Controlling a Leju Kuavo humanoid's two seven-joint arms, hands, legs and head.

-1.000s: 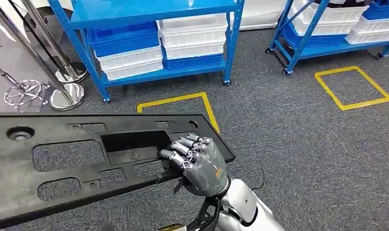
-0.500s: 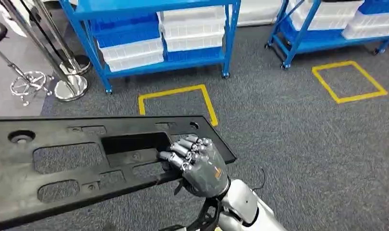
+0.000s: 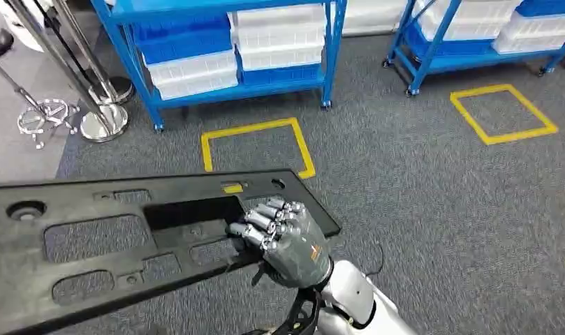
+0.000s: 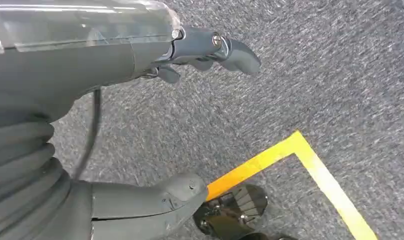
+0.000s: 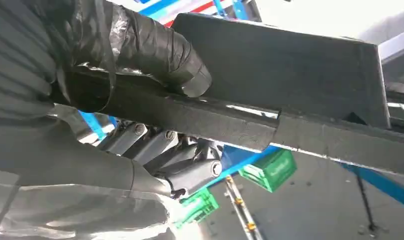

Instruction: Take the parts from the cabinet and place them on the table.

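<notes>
Across the lower left of the head view, we recorded one long black plastic part (image 3: 112, 244), a flat panel with several rectangular cut-outs and one round hole near its far left end. It was carried level above the grey carpet (image 3: 419, 195), clear of any cabinet or table. The right hand (image 3: 283, 237) grasped the panel at its right end: the fingers (image 3: 262, 223) curled over the top face beside one cut-out, and the right wrist view showed the thumb (image 5: 155, 50) pressed against the opposite side of the panel's edge (image 5: 229, 125), so the part was clamped between them.

The left hand (image 4: 115, 120) hung over the carpet in its wrist view. Its fingers (image 4: 224, 45) and thumb (image 4: 155, 200) stood apart with nothing between them, so we rated it released.

On the floor we counted two complete yellow tape squares (image 3: 255, 146), one directly beyond the panel and one further to the right (image 3: 503, 115); a small yellow mark at the right edge may have belonged to a third, but too little of it showed to confirm. Two blue shelving racks stood beyond the tape: one (image 3: 230, 49) behind the nearer square, one (image 3: 475, 35) at upper right. Both held stacked blue and white bins (image 3: 279, 38). At upper left, two chrome stanchion bases (image 3: 105, 122) rested on the floor, alongside one stool base with castors (image 3: 45, 118).
</notes>
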